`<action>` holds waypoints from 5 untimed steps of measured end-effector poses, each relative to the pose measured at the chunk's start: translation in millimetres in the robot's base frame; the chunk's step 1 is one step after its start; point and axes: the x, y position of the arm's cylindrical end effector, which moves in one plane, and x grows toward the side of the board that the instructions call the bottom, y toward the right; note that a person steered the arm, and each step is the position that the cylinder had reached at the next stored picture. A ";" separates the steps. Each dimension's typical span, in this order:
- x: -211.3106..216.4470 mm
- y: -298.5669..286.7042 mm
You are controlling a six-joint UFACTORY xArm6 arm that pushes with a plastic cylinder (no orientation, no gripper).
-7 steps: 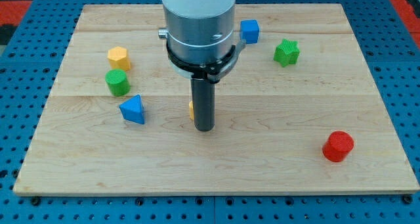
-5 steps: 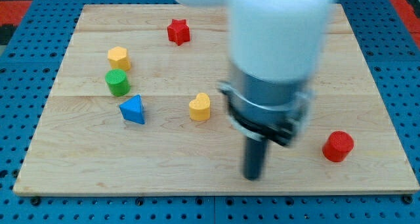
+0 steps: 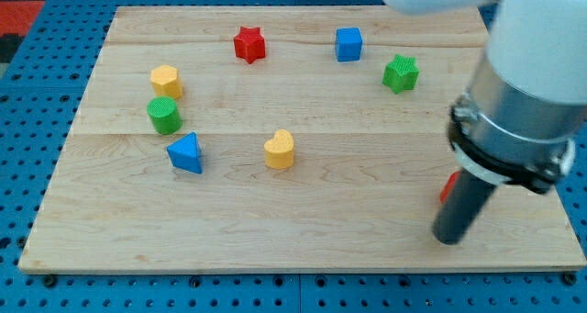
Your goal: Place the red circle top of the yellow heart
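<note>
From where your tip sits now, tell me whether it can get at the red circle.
Probably yes: my tip sits right beside the red circle, just toward the view's bottom, nothing between them, though my rod hides most of it.

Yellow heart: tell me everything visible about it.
The yellow heart is a small, matte, plastic-looking block lying flat on the wooden board, slightly left of centre. Nothing touches it. The blue triangle sits apart on its left. My tip is far off to the view's right, beside the mostly hidden red circle.
</note>
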 end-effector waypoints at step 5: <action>-54.7 73.1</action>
